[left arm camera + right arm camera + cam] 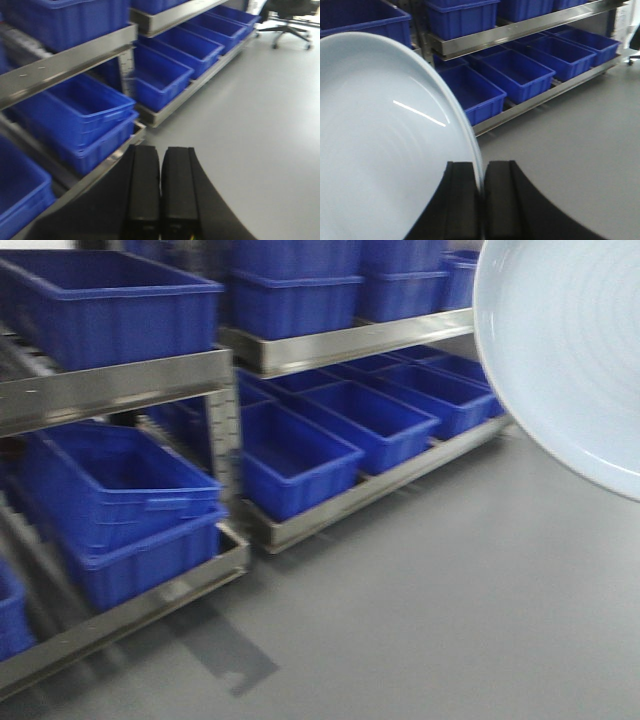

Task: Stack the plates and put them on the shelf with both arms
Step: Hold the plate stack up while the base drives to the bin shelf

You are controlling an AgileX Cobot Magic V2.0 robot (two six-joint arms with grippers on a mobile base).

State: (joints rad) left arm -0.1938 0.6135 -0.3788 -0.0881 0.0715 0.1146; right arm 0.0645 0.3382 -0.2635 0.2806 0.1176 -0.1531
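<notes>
Right gripper (481, 172) is clamped on the rim of a pale plate (380, 140). The plate stands tilted between the black fingers and fills the wrist view from 7 to 11 o'clock. In the front view the same plate sits at 2 o'clock, held in the air and not resting on the shelf (110, 390). Left gripper (160, 155) has its fingers pressed together on themselves, with shelf tiers carrying blue bins (300, 455) running from 8 to 1 o'clock above the grey floor (450, 620).

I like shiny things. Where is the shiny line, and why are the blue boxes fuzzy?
Right wrist view: a white glare streak crosses the plate. Front view: the blue boxes and shelf look smeared, likely motion blur. Left wrist view: blurred too.
</notes>
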